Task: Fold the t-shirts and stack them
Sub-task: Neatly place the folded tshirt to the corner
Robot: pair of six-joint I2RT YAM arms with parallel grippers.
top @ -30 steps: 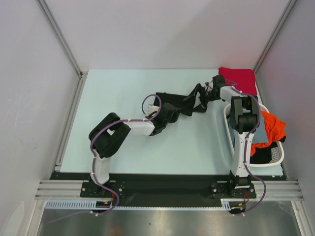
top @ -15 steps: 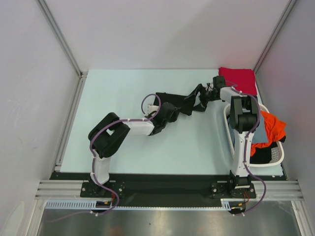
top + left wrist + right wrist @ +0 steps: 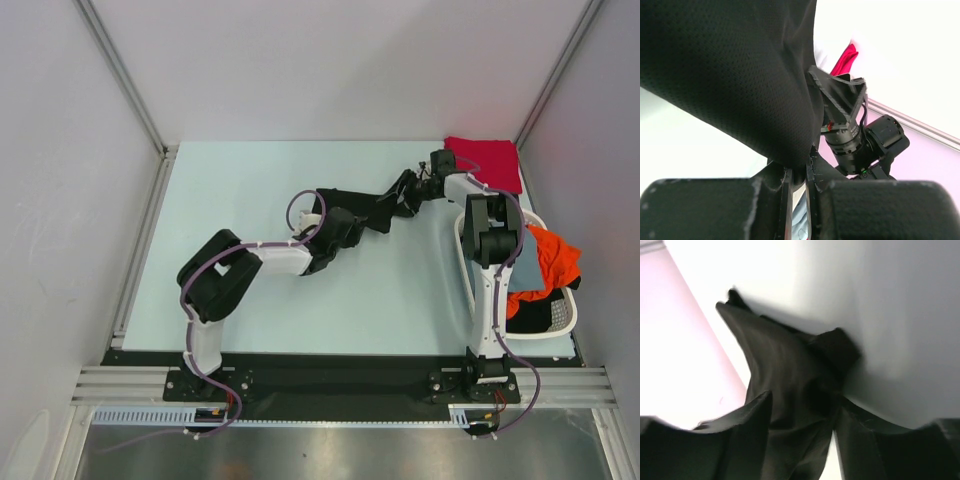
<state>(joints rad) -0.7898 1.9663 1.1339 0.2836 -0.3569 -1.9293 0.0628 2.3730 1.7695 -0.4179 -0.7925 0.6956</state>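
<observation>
Fingers (image 3: 752, 432) of the left gripper (image 3: 350, 222) pinch the black t-shirt (image 3: 375, 207), which the right gripper is closing on above the table (image 3: 250, 180). Even tension would spread it flat for folding.

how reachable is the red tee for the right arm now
Likely yes: the red tee lies right beside its wrist, unobstructed, but the right gripper is closing on the black tee.
</observation>
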